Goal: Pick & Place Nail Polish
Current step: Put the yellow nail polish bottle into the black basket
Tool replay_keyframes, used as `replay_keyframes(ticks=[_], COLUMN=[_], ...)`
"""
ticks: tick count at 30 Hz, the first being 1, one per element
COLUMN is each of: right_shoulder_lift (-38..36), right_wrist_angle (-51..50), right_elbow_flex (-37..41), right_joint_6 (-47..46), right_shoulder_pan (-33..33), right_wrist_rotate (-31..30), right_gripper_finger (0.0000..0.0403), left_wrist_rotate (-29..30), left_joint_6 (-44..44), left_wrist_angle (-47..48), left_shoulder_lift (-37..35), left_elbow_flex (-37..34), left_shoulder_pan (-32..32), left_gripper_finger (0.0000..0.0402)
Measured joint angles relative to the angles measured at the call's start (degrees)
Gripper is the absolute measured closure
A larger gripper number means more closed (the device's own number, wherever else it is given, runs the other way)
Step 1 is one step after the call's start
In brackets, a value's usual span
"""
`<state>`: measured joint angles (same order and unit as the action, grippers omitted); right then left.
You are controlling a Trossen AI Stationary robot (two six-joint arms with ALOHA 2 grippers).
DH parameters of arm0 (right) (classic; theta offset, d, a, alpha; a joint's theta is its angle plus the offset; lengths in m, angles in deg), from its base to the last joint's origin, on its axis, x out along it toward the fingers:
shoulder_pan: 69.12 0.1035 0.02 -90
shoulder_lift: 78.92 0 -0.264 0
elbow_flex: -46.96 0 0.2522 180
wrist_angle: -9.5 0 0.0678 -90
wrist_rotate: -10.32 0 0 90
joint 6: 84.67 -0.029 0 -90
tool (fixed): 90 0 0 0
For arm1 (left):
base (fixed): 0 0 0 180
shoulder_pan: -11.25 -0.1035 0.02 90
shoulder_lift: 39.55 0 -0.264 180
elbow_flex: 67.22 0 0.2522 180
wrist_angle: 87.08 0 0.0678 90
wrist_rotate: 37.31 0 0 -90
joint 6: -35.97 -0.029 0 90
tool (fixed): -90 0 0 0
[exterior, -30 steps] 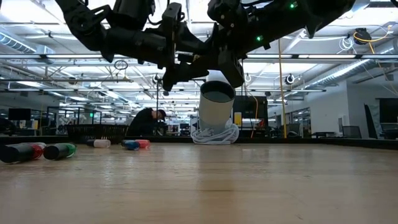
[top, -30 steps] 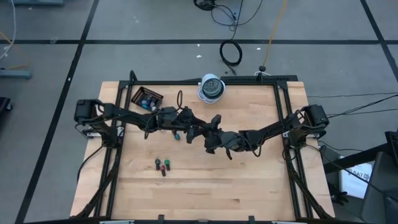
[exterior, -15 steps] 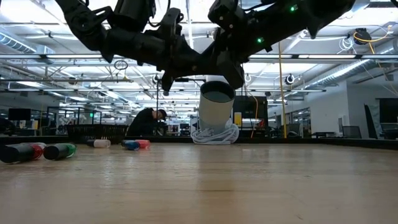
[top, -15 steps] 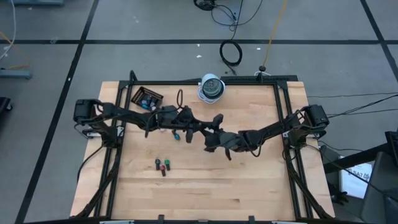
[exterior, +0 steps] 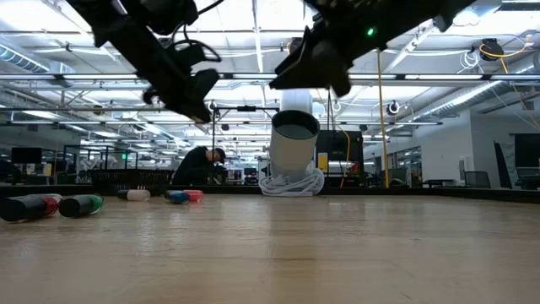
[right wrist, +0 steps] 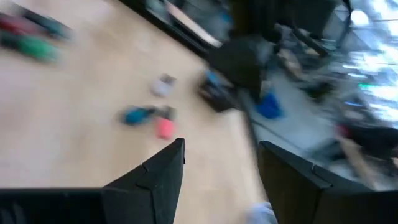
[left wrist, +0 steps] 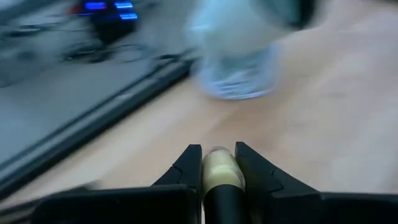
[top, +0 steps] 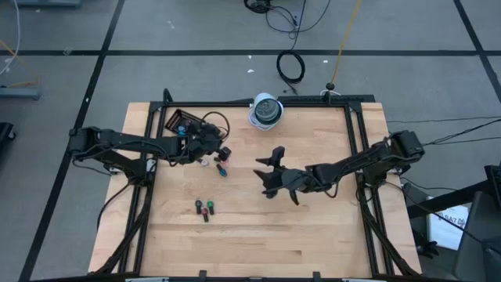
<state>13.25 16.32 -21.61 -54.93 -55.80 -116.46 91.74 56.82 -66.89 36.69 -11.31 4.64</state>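
- Nail polish (top: 205,208), high view: several bottles lie loose on the tabletop (top: 313,235), near both claws. A second ago the two arms met mid-table. Now the left claw (top: 221,153) has pulled back toward the black tray (top: 185,123), and the right claw (top: 268,171) hangs apart from it, spread wide and empty. I judge the handover done, with the tray drop left
- Low view: both claws are up off the tabletop. Bottles lie on their sides well below the left claw. What it carries cannot be made out here
- Left wrist view: the left claw is clamped narrow on a pale yellow bottle (left wrist: 219,171) with a dark cap. The surroundings are smeared by motion
- Right wrist view: nothing sits between the right claw's fingers. A teal bottle (right wrist: 138,115) and a pink bottle (right wrist: 165,129) lie beyond it, blurred
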Motion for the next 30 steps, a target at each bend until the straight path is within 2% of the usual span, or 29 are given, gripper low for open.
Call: replay_keyframes(ticks=[2,4,6,8,13,21,27,30], right_shoulder_lift=[-2.7,-5.4,-8.5,-11.2,-19.3,-29.5,-32.7,-32.6], right_wrist_angle=[-3.6,-4.0,-3.2,0.0,8.3,23.8,25.2,25.0], right_elbow_flex=[0.2,1.6,4.1,7.0,16.1,28.9,30.9,30.9], right_joint_6=[-3.6,-6.4,-8.2,-9.6,-10.1,-11.1,-12.7,-12.7], right_shoulder_pan=[-0.3,-1.3,-2.5,-3.7,-5.6,-7.7,-7.7,-7.7], right_wrist_rotate=[7.7,18.0,26.4,30.6,29.0,27.7,27.6,27.6], right_gripper_finger=[0.0207,0.0207,0.0207,0.021,0.0222,0.0235,0.0242,0.0243], left_wrist_rotate=[4.7,7.3,7.5,7.3,7.2,2.1,-6.9,-7.3], left_joint_6=[3.1,5.0,5.8,6.2,6.5,8.4,4.8,5.2], left_wrist_angle=[5.5,8.1,7.8,8.1,6.8,3.7,-9.8,-11.5], left_shoulder_lift=[-0.8,-1.4,-1.4,-1.3,-1.3,-2.1,-7.4,-11.6], left_elbow_flex=[-0.3,-1.1,-2.0,-3.1,-5.6,-11.2,-19.5,-22.7], left_shoulder_pan=[-0.2,-0.7,-1.7,-2.8,-6.7,-15.3,-20.9,-23.2], left_gripper_finger=[0.0351,0.0351,0.0351,0.0351,0.0351,0.0351,0.0351,0.035])
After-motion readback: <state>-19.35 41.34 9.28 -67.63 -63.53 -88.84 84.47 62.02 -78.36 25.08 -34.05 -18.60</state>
